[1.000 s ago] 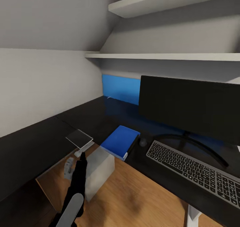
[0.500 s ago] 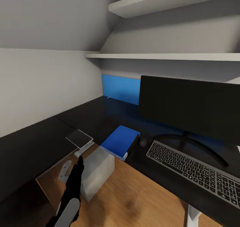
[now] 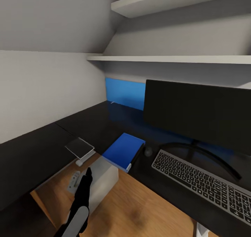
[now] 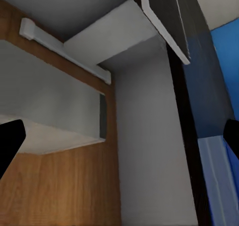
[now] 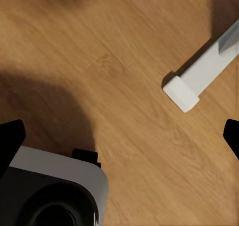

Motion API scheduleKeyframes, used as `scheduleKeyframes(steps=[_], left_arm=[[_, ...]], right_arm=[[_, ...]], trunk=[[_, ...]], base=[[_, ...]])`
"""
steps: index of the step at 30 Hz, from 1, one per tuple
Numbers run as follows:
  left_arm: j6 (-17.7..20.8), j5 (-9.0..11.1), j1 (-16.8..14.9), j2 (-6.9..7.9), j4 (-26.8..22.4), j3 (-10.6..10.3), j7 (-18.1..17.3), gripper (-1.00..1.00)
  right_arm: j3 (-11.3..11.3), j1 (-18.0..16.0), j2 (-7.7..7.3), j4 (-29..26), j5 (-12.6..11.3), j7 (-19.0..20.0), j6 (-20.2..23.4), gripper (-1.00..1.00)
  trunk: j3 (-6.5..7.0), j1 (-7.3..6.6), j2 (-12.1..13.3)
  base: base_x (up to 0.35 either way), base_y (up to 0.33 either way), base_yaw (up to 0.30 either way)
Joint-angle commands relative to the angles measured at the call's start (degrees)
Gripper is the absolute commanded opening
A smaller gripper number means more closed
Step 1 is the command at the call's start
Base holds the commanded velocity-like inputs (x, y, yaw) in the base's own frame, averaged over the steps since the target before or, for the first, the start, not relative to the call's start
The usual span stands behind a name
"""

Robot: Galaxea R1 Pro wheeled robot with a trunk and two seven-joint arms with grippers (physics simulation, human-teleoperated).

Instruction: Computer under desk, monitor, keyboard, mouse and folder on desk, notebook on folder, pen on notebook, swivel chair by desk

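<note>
Looking down from the head view, I have my left gripper (image 3: 87,172) low, over the wooden floor beside the grey computer (image 3: 104,177) under the desk (image 3: 42,150), and the blue folder (image 3: 123,150) lies ahead of it and up to the right, on the desk edge just left of the mouse (image 3: 148,152) and keyboard (image 3: 205,184), with the monitor (image 3: 198,113) behind. The folder's long axis runs away from me, slanting toward the wall, one short end overhanging the desk edge nearest my left arm, which I judge the nearer one for anything on that side. In the left wrist view my fingertips (image 4: 10,141) sit at opposite edges, so this tool is spread wide and empty; the right gripper (image 5: 119,136) likewise stands wide over bare floor near a white desk foot (image 5: 199,81). A thin dark slab (image 3: 79,147) on the desk corner may be the notebook; I cannot tell. The small pale object (image 3: 74,181) by my gripper is too blurred to name.
</note>
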Motion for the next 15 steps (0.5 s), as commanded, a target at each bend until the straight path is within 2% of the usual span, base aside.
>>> scheduleKeyframes(steps=[1,4,5,9,10,13,15], left_arm=[[-0.39,1.22,-0.47,-0.16,0.76,-0.11,-0.49,1.0],[-0.37,4.0,-1.94,-0.53,3.16,-0.04,-2.75,1.0],[-0.36,6.38,-2.59,-0.6,4.24,0.1,-4.62,1.0],[-0.23,13.22,-3.34,-0.11,5.4,1.1,-9.61,1.0],[0.39,16.81,-3.58,0.64,5.77,1.65,-12.12,1.0],[2.44,21.37,-3.83,2.56,5.92,2.16,-15.66,1.0],[3.02,22.51,-3.89,3.12,5.88,2.23,-16.69,1.0]], right_arm=[[0.41,-0.03,-0.13,-0.08,-0.6,-0.35,-0.21,1.0],[0.41,-0.04,-0.2,-0.06,-0.57,-0.34,-0.18,1.0],[0.42,-0.04,-0.18,-0.05,-0.55,-0.33,-0.16,1.0],[0.42,-0.28,-0.01,0.03,-0.52,-0.37,-0.07,1.0],[0.42,-0.4,0.05,0.17,-0.52,-0.38,-0.04,1.0],[0.42,-0.55,0.12,0.46,-0.51,-0.4,-0.04,1.0],[0.42,-0.59,0.13,0.53,-0.54,-0.4,-0.04,1.0]], trunk=[[-0.04,0.01,-0.03],[-0.04,0.01,-0.03],[-0.04,0.01,-0.03],[-0.04,0.01,-0.03],[-0.04,0.01,-0.03],[-0.04,0.01,-0.03],[-0.04,0.01,-0.03]], base=[[0.041,-0.02,0.0],[0.027,-0.013,0.0],[0.014,-0.007,0.0],[0.008,-0.004,0.0],[0.004,-0.002,0.0],[0.002,-0.001,0.0],[0.001,0.0,0.0]])
